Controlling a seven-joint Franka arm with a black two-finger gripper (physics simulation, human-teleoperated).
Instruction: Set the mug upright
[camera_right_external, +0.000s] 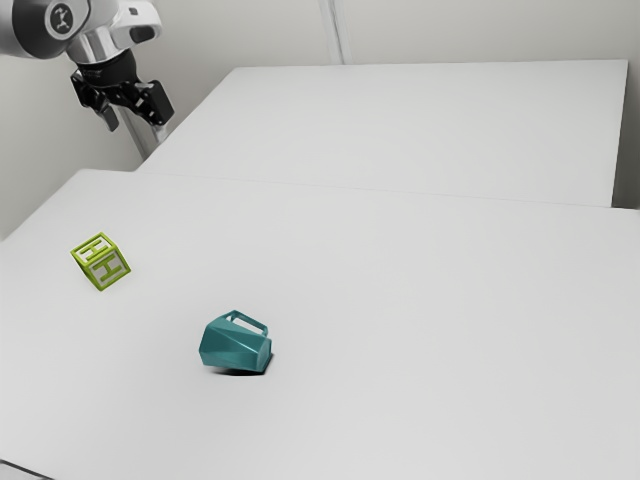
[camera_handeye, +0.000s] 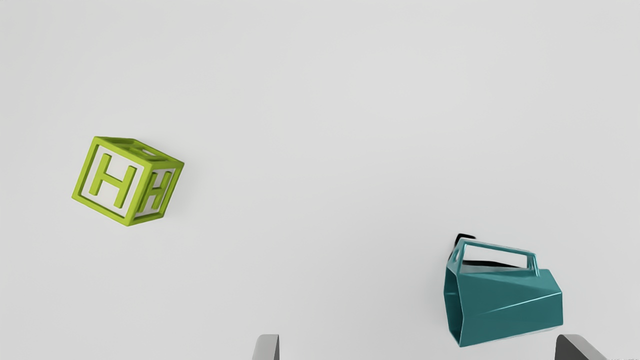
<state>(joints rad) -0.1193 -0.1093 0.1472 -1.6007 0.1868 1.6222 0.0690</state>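
Observation:
The teal faceted mug (camera_right_external: 235, 345) lies on its side on the white table, its angular handle raised toward the far side of the exterior view. High at the exterior view's upper left, the black gripper (camera_right_external: 135, 118) hangs well away from the mug. In the wrist view the gripper (camera_handeye: 417, 347) has its two fingertips far apart, nothing held between them. There the mug (camera_handeye: 510, 302) shows its dark hollow mouth facing the side where the cube is, and it lies nearer the fingertips than the cube does.
A green-framed cube with letter H faces (camera_right_external: 101, 262) rests on the white table (camera_right_external: 400, 300), at the exterior view's left, apart from the mug. Behind is another white surface (camera_right_external: 420, 130), with pale walls beyond.

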